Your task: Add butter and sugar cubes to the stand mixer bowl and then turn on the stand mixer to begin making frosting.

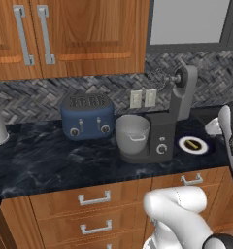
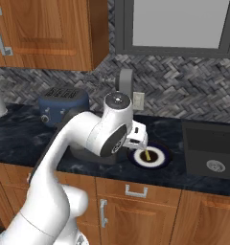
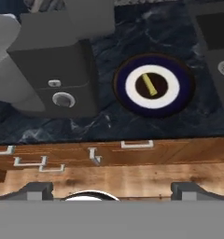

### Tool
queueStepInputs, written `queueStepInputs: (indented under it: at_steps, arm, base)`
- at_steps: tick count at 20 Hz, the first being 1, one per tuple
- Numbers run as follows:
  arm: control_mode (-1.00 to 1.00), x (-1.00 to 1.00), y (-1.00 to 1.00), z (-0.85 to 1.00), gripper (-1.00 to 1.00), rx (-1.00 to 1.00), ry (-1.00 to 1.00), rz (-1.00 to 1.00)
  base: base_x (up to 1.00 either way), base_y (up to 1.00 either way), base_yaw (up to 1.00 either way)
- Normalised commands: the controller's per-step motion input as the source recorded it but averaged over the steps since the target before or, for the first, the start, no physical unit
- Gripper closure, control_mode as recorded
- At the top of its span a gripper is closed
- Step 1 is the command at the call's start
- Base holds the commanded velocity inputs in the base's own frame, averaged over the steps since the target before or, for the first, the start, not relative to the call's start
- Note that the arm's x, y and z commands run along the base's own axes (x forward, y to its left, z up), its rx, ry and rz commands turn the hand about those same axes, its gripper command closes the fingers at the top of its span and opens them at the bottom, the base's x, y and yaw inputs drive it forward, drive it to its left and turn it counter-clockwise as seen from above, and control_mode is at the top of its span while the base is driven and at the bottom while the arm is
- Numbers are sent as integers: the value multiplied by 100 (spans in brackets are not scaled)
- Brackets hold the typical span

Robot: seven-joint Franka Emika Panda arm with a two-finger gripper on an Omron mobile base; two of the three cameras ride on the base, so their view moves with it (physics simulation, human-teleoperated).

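Observation:
The butter (image 3: 150, 85) is a small yellowish stick lying on a round blue-rimmed plate (image 3: 132, 100), just right of the dark grey stand mixer (image 3: 58, 70). The butter (image 2: 147, 155) and its plate (image 1: 200, 148) also show in the base views. The mixer's head (image 1: 184, 82) is tilted up, and its round knob (image 3: 62, 99) faces the counter's front. The pale grey stand mixer bowl (image 1: 133, 133) sits on the mixer's base. My gripper (image 3: 112, 191) hangs open and empty above the counter's front edge, short of the plate. The sugar cubes are out of view.
A navy toaster (image 1: 87, 116) stands left of the bowl. A dark sink (image 2: 210, 148) is set into the counter right of the plate. Wooden wall cabinets (image 1: 70, 34) hang overhead, and drawers with metal handles (image 3: 137, 144) run below the counter edge.

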Motion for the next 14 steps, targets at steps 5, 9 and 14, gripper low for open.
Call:
queueStepInputs:
  at_steps: [5, 9, 14]
  arm:
    - [-100, 62, -5, -70, -100, 0, 7, 17]
    - [-100, 67, -7, -59, -100, 0, 4, 12]
    - [-100, 59, -17, -49, -100, 0, 8, 6]
  base:
    - [0, 0, 0]
    - [0, 0, 0]
    - [0, 0, 0]
